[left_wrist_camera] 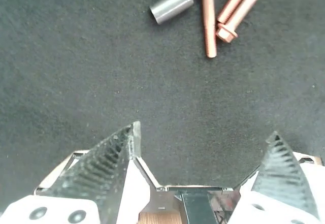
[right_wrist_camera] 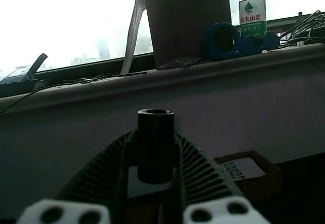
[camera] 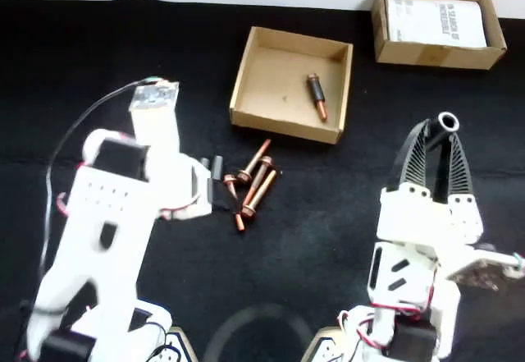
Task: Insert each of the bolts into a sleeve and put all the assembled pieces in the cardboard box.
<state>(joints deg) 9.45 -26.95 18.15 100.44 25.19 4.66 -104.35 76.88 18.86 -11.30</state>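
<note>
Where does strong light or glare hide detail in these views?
Right wrist view: the window is washed out white, so the sleeve in the right gripper shows as a silhouette. Left wrist view: even light, a highlight on the grey sleeve. High view: no glare; the dark sleeve beside the bolts nearly merges with the black cloth.

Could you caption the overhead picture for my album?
Right gripper holds a sleeve; loose copper bolts wait on the table; one assembled piece lies in the cardboard box.
</note>
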